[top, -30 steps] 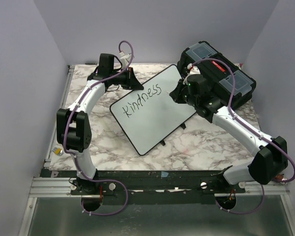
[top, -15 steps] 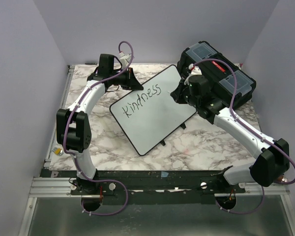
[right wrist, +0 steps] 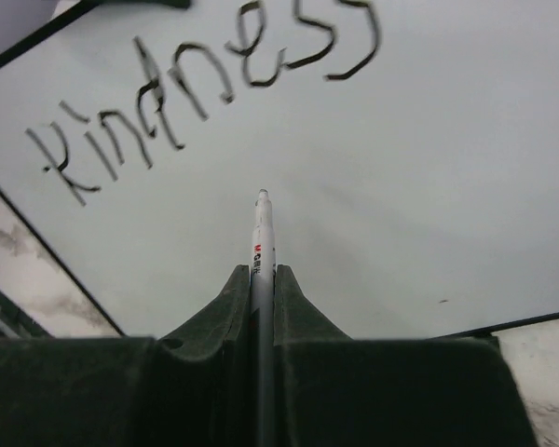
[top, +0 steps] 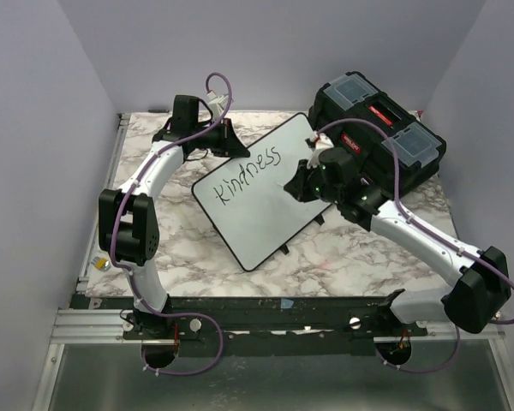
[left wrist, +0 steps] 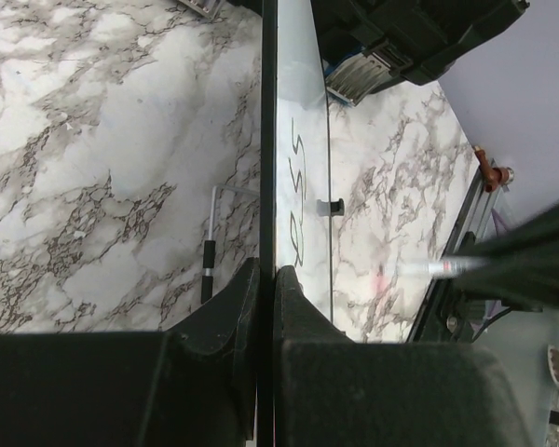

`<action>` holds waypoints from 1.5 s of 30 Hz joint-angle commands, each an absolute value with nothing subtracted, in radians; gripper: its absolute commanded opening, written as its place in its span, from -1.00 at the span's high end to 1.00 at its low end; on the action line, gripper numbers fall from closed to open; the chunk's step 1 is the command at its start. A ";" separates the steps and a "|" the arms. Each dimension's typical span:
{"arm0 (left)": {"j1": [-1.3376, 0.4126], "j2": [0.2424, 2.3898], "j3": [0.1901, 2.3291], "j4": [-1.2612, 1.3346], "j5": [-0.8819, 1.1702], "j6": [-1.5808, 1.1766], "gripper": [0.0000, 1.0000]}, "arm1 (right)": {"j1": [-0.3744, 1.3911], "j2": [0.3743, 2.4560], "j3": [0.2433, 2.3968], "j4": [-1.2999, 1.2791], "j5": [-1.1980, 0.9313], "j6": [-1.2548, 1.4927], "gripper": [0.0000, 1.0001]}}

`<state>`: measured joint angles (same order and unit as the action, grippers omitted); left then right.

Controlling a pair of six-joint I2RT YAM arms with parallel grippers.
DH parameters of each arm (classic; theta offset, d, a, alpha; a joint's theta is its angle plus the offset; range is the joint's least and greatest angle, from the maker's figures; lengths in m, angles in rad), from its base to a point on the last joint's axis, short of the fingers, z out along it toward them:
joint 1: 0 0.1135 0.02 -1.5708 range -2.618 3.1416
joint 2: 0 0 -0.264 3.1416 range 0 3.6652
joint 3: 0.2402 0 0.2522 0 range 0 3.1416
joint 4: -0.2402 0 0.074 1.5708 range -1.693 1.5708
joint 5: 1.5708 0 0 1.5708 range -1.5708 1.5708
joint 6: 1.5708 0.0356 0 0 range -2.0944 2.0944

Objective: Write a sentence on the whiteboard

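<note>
**Marker poised under "kindness", board pinned at its far edge**

The whiteboard [top: 270, 210] is held up at a tilt above the marble table [top: 343, 253], turned at a slant so that one corner is pointing toward the arm bases and the opposite one toward the back wall. Small black feet [top: 284, 249] are sticking out along its near right edge.

Of the sentence [top: 250, 174], only the first word is showing: "kindness", in thin black strokes, running uphill across the upper half of the board. The white area below the word is bare.

The left gripper [top: 227, 142] is reaching in from the far left side and is clenched on the board's black frame. In the left wrist view the two fingers [left wrist: 238, 298] are pinching the thin edge between them, with the board seen almost edge-on.

The right gripper [top: 301, 182] is hanging over the right part of the board, its fingers closed tight around a slim white marker [right wrist: 260, 237]. The marker is jutting straight out from between the fingers, and its tip is pointing at the bare white surface just below the letters "ess". Whether the tip is touching the board, I cannot tell.

A black toolbox [top: 381, 128] with clear lid compartments is sitting at the back right of the table, just beside the board's far right corner. A small L-shaped metal piece of the board's stand is showing behind the board.
</note>
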<state>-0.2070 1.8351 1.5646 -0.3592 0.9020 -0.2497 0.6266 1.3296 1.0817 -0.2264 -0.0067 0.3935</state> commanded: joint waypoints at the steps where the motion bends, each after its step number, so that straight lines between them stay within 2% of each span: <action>1: -0.238 1.859 1.510 -0.334 0.861 -0.224 1.00 | 0.759 1.284 1.049 -0.214 -0.020 0.344 0.99; 10: -0.241 1.843 1.463 -0.299 0.859 -0.241 1.00 | 0.980 1.343 1.066 -0.177 0.128 0.328 0.99; 15: -0.242 1.835 1.456 -0.312 0.853 -0.225 1.00 | 1.045 1.400 1.090 -0.176 0.179 0.335 0.99; 45: -0.241 1.839 1.450 -0.309 0.850 -0.215 1.00 | 1.112 1.531 1.131 -0.212 0.224 0.354 0.99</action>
